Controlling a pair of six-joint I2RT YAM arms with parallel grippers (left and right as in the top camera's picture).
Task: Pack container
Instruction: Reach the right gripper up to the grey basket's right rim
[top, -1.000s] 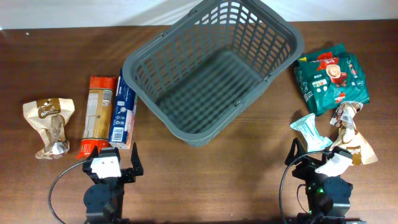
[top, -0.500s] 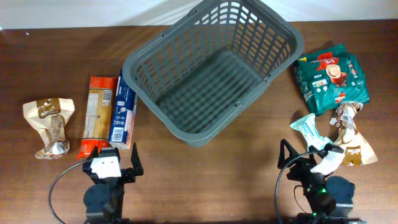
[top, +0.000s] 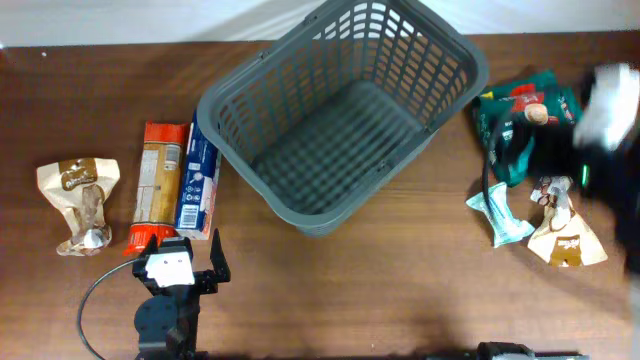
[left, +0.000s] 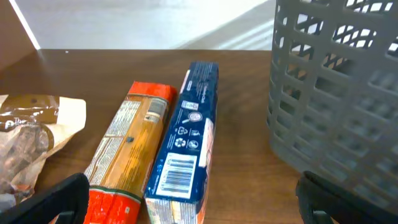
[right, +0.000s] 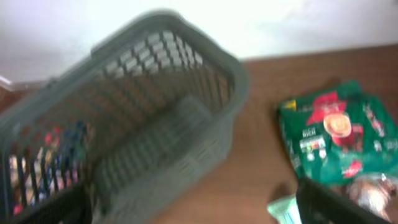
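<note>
The dark grey lattice basket (top: 340, 110) stands empty at the table's middle back; it also shows in the left wrist view (left: 336, 93) and the right wrist view (right: 143, 112). My left gripper (top: 183, 258) is open and empty near the front edge, just in front of a blue box (top: 198, 180) and an orange-red packet (top: 160, 185). My right gripper (top: 560, 150) is blurred and raised over the right side, above a green coffee packet (top: 520, 110). In the right wrist view its fingers (right: 193, 211) are spread wide and hold nothing.
A brown pouch (top: 78, 200) lies at the far left. A small teal packet (top: 500, 212) and a tan pouch (top: 565, 235) lie at the right, in front of the green packet. The white wall runs behind the table's far edge.
My right arm has lifted from the front edge and swung toward the back right, over the green packet. The left arm and all the packets have not moved.
</note>
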